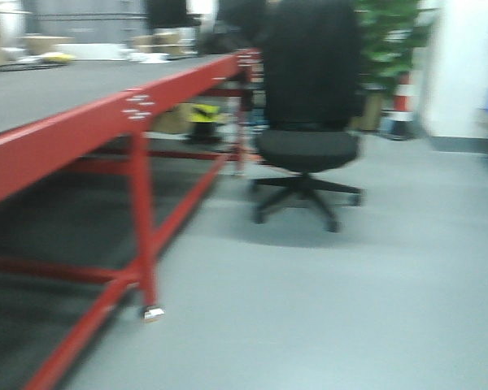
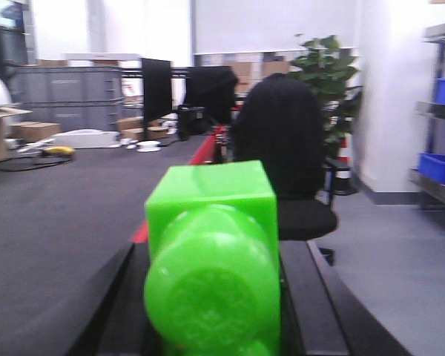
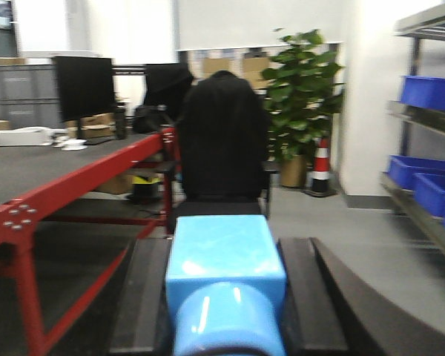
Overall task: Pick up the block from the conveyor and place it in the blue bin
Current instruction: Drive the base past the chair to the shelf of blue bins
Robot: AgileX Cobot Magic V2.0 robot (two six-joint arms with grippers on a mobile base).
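Two blocks in hand: L gripper [image 2: 216, 304] clamped on green block [image 2: 211, 252], R gripper [image 3: 226, 304] clamped on light-blue block [image 3: 224, 263], both off the conveyor [image 1: 49, 96], which lies to the left. Blue bins [image 3: 430, 93] sit on shelf rack [image 3: 407, 137] to the right, well apart; R side prob nearer, so swing right.

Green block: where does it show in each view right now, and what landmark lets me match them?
Front: not in it.
Left wrist: green block low centre, between the left gripper's fingers.
Right wrist: not in it; a light blue block sits low centre instead.
Shared landmark: black chair, in all three views.
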